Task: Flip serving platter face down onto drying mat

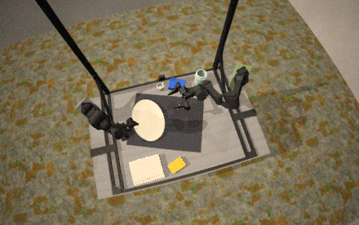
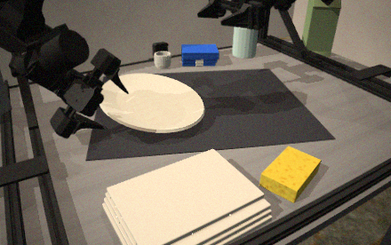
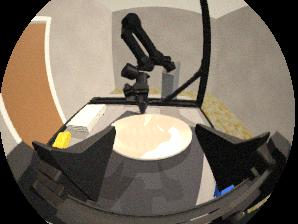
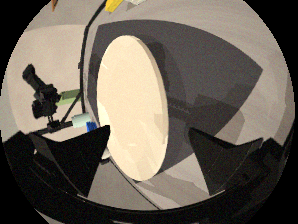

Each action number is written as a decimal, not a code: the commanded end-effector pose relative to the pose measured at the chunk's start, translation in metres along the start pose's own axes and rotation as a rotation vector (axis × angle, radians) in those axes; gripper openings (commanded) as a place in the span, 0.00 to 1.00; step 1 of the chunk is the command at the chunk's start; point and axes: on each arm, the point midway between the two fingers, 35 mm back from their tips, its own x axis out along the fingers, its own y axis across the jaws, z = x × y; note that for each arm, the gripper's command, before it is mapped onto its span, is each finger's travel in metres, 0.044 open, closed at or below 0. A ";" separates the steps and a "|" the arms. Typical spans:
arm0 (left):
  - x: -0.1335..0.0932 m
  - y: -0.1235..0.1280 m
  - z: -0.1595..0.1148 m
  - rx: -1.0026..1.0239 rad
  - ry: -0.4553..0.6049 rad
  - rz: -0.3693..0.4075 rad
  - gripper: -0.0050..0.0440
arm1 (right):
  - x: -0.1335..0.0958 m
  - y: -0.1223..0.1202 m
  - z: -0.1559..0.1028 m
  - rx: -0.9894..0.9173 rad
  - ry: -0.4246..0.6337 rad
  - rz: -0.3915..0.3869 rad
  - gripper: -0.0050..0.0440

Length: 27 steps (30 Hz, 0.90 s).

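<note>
Watching remotely, I see both grippers released, the right gripper (image 1: 134, 123) (image 2: 115, 110) (image 3: 141, 114) (image 4: 150, 131) at the rim of the serving platter (image 1: 148, 120) (image 2: 153, 104) (image 3: 152, 136) (image 4: 132, 107), face up over one end of the drying mat (image 1: 183, 138) (image 2: 267, 115) (image 3: 150, 185) (image 4: 210, 65), the left gripper (image 1: 171, 101) (image 2: 211, 19) (image 3: 157, 129) well apart.

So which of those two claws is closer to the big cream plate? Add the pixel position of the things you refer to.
The right gripper (image 1: 132, 130) (image 2: 115, 111) (image 3: 141, 114) (image 4: 150, 131): its open fingers are right by the rim of the platter (image 1: 148, 120) (image 2: 155, 108) (image 3: 150, 140) (image 4: 132, 100). The left gripper (image 1: 171, 101) (image 2: 211, 19) (image 3: 157, 129) (image 4: 49, 114) is farther off, nearer the blue box (image 1: 175, 81) (image 2: 200, 53) (image 3: 227, 190) (image 4: 91, 127).
</note>
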 end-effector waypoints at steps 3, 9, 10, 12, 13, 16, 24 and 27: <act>0.000 0.001 -0.001 0.002 0.004 0.005 1.00 | 0.007 0.006 0.003 -0.002 -0.006 0.000 1.00; 0.000 0.001 -0.001 0.002 0.004 0.005 1.00 | 0.012 0.010 0.003 -0.002 -0.006 0.000 1.00; 0.000 0.001 -0.001 0.002 0.004 0.005 1.00 | 0.013 0.012 0.003 -0.002 -0.006 0.000 1.00; 0.000 0.001 -0.001 0.002 0.004 0.005 1.00 | 0.016 0.014 0.003 -0.002 -0.006 0.000 1.00; 0.000 0.001 -0.001 0.002 0.004 0.005 1.00 | 0.017 0.015 0.003 -0.002 -0.006 0.000 1.00; 0.000 0.001 -0.001 0.002 0.004 0.005 1.00 | 0.021 0.018 0.003 -0.002 -0.006 0.000 1.00; 0.000 0.001 -0.001 0.002 0.004 0.005 1.00 | 0.028 0.025 0.003 -0.002 -0.006 0.000 1.00; 0.000 0.001 -0.001 0.002 0.004 0.005 1.00 | 0.031 0.029 0.002 -0.002 -0.006 0.001 1.00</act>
